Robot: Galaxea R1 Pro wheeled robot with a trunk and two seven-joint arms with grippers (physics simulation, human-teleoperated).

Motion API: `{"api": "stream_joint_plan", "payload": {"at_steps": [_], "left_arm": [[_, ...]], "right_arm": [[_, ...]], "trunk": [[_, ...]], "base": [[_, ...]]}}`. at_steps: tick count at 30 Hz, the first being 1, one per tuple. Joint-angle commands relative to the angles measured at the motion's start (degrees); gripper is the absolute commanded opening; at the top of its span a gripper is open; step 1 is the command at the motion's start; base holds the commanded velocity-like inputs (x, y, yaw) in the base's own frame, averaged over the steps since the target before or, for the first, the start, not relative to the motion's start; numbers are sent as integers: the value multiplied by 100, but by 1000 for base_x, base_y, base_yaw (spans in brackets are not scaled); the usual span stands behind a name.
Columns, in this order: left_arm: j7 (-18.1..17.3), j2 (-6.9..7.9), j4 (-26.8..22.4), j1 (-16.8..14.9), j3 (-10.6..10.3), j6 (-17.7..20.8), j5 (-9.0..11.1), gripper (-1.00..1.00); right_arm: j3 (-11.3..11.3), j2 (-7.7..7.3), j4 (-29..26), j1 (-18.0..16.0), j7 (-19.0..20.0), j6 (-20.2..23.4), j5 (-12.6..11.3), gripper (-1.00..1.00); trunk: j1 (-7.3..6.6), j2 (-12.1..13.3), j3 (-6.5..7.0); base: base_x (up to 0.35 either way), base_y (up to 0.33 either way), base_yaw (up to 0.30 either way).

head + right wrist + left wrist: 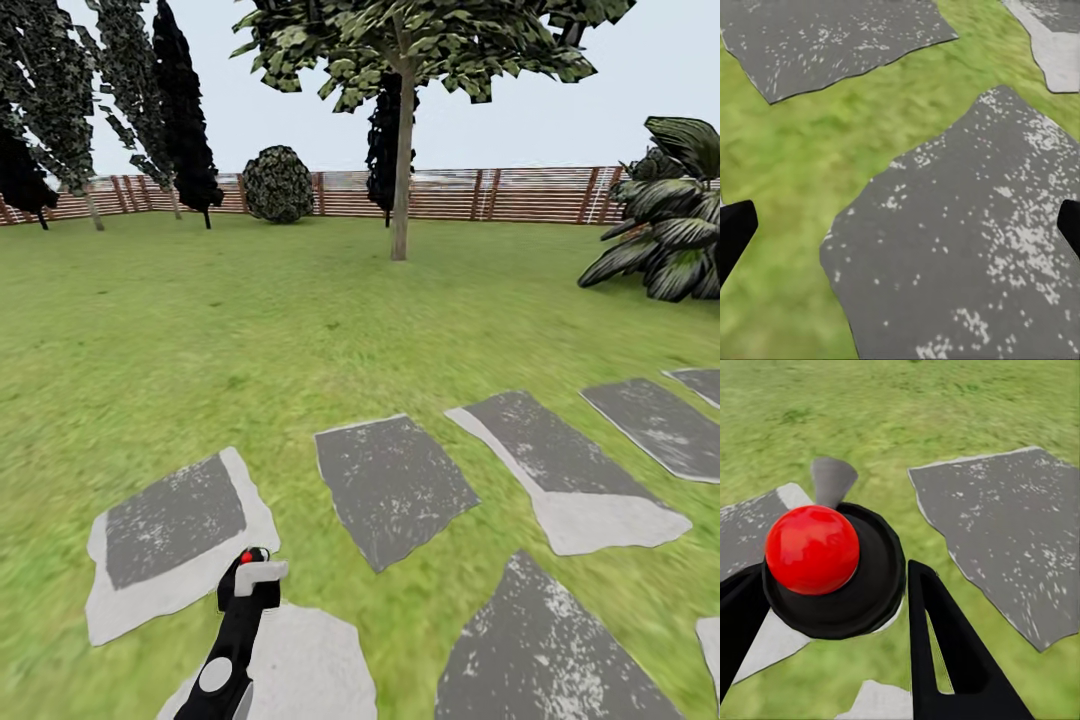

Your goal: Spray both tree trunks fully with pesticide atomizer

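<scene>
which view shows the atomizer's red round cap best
The left wrist view: the red round cap sits large on its black collar between the left gripper fingers. The head view shows it only as a tiny red dot.

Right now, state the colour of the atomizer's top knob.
Glossy red knob on the black atomizer, best in the left wrist view.

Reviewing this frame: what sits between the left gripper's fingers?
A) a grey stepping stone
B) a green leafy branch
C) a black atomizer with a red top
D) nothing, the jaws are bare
C: in the left wrist view the black atomizer with its red top sits between the left gripper fingers.
</scene>
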Motion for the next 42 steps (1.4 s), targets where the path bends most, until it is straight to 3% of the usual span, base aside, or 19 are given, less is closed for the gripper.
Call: {"api": "stream_joint_plan", "payload": {"at_steps": [1, 42], "left_arm": [[-1, 2, -1, 0, 0, 0, -2, -100], [-1, 8, 6, 0, 1, 0, -11, -100]], "right_arm": [[0, 0, 0, -1, 0, 0, 0, 100], [0, 0, 0, 2, 0, 0, 0, 100]], "trunk": [[0, 0, 0], [0, 0, 0]], "base": [[341, -72, 0], [341, -72, 0]]}}
